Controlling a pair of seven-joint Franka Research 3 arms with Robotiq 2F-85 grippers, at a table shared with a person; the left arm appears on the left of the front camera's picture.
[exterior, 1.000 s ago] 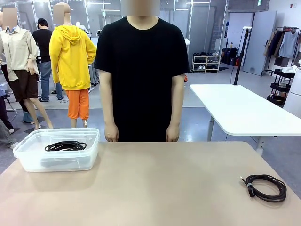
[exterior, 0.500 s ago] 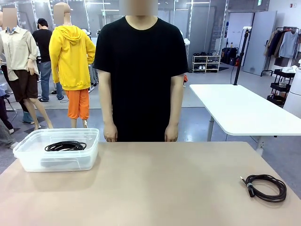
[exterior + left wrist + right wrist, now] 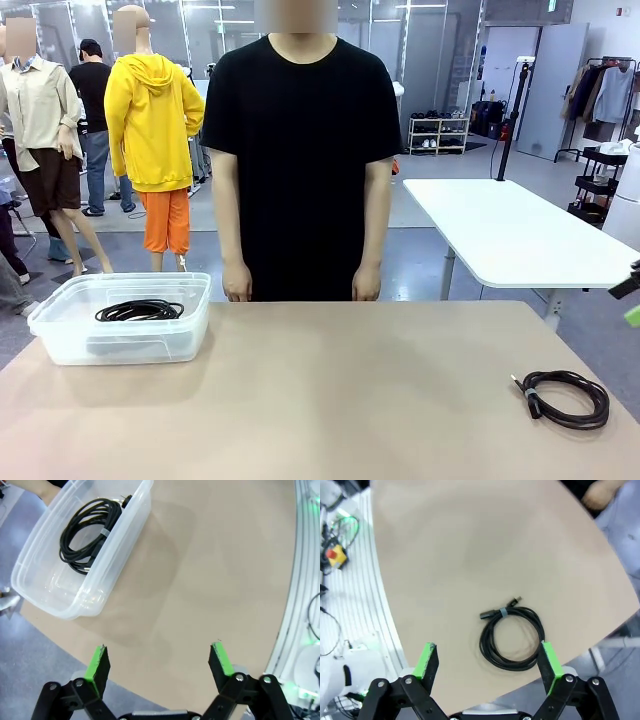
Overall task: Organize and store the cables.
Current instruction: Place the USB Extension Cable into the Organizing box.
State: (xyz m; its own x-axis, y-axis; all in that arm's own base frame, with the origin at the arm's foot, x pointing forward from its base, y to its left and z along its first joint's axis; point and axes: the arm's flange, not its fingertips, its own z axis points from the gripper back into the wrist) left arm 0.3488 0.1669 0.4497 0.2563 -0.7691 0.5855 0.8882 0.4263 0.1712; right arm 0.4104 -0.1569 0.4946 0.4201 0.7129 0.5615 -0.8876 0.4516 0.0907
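- Cables lie in two places: one coiled cable (image 3: 566, 398) lies bare on the tan table (image 3: 330, 400) at the lower right of the front view, and the other coil (image 3: 140, 310) sits inside the clear plastic bin (image 3: 60, 340) at the left edge.
- My right gripper (image 3: 487, 662) hangs above the loose coil with its jaws spread wide and nothing between them; in my right wrist view the coil (image 3: 511, 637) sits in the lower middle of the frame, between my two green pads (image 3: 426, 660), apart from both.
- That same view picks out a pale band around the coil and two small plug ends at its top.
- My left gripper (image 3: 159, 662) is also spread wide and holds nothing, hovering over bare table near the bin.
- My left wrist view looks down into the bin (image 3: 90, 602) at the upper left, where the stored coil (image 3: 90, 530) rests against the bottom, with a pale tie across it.
- At the right edge of the front view a bit of black and green from my right arm pokes into frame.
- A person (image 3: 300, 150) in a black shirt stands at the far side, hands hanging at the table edge.
- I can read no writing or brand mark on anything.
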